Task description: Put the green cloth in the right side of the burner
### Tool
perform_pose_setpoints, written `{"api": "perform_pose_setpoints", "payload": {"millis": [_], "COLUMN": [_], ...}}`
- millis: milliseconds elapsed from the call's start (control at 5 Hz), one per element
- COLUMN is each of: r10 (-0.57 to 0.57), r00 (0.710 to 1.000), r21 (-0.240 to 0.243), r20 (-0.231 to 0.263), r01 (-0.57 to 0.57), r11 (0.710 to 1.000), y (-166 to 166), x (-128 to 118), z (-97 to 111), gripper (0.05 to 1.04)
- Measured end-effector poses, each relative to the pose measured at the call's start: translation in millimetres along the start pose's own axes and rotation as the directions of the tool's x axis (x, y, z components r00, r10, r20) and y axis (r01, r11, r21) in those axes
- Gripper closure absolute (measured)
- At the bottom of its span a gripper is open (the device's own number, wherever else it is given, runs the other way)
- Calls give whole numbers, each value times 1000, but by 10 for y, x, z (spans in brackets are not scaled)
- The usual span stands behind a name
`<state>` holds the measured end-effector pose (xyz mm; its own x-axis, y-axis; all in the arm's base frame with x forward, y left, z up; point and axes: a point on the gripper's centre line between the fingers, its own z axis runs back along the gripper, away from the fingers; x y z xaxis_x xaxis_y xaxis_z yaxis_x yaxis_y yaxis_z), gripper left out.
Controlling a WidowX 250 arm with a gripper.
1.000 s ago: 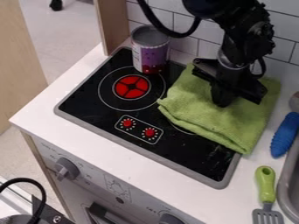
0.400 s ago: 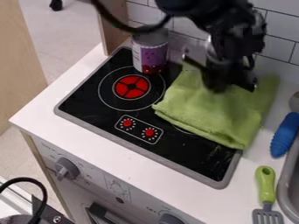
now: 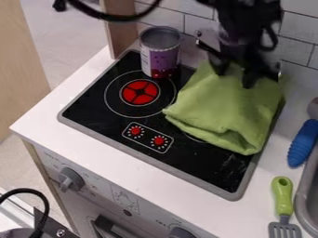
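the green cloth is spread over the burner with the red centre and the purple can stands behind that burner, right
No: the green cloth lies over the right side of the cooktop, leaving the burner with the red centre uncovered, as the camera view shows. The purple can does stand behind that burner.

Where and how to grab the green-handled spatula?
Grip mid-handle, from above, closing across its width. The spatula lies flat and the handle is long and narrow, so that should seat well. The sink rim is close on the right, so clearance there may be tight.
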<state>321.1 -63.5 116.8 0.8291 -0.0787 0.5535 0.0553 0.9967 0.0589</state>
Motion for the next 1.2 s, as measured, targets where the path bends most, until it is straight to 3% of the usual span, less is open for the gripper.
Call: {"api": "perform_pose_setpoints", "payload": {"millis": [200,600,800,1000,1200], "r10": [37,20,8,-4,-47], "r00": [994,977,971,967,947], "r21": [-29,-120,-131,-100,-32], "r20": [-107,-210,-239,-254,-317], "r01": [-41,-46,-41,-22,39], "r11": [999,992,990,995,999], "y": [19,145,200,343,559], "x": [-60,-128,-181,-272,-552], "z": [94,368,444,534,473], "gripper": [105,89,89,89,89]}}
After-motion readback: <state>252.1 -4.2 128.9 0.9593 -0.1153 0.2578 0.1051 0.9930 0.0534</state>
